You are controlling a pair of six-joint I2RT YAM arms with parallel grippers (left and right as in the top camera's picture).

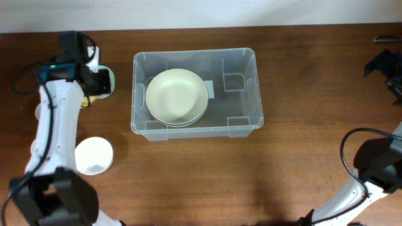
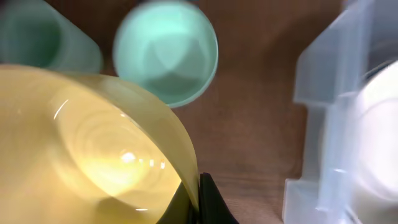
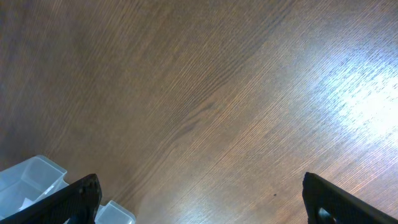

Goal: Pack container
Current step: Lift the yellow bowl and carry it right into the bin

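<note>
At the far left, my left arm [image 1: 49,119] hung over the tabletop [image 1: 301,63] with its jaws at a yellow bowl [image 2: 93,149]. One finger [image 2: 210,202] lay against the outside of the bowl's wall and the other was hidden behind it. I judged the jaws to be pinching the rim. A teal cup and a teal bowl stood just beyond it, and a white bowl [image 1: 94,155] sat nearer my base.

Right of those, mid-table, stood the container [image 1: 242,103], upright and open. Cream bowls [image 1: 176,95] were stacked in its left half, and the right half was bare.

I judged the container light and thin-walled, so it would be stiff at the rim and corners but springy along the long sides. Its clear plastic looked smooth, so it would likely slip under a flat pinch. The load sat to one side, so I expected it to tip left if lifted by one end.

The best hold seemed to be the moulded handle [image 2: 314,93] on a short end, or the rolled rim above it. Nudging low on a wall should slide it without buckling it. It was not fragile, though a hard squeeze mid-wall could bow it.

At the far right, my right arm [image 1: 377,166] was well apart from everything. Its jaws were spread wide over bare wood with nothing between them.
</note>
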